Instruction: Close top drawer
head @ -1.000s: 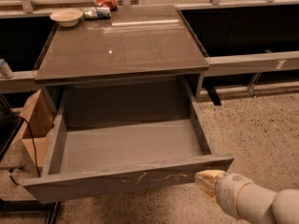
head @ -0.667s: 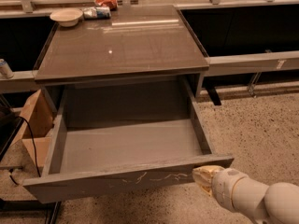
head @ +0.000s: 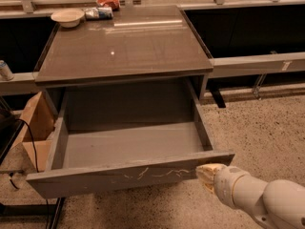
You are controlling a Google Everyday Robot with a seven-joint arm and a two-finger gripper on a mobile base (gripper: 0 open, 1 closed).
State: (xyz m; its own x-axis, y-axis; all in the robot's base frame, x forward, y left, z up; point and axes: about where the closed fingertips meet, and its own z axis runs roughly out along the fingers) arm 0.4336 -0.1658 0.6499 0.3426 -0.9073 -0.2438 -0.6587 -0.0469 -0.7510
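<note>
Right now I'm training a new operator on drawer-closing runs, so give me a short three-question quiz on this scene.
1. True or false: the top drawer is pulled out and nothing lies inside it.
2. Where is the gripper? A) inside the drawer B) by the right end of its scratched front panel C) underneath the drawer
3. Which dish sits at the back left of the countertop?
Key: 1 true; 2 B; 3 a white bowl.
</note>
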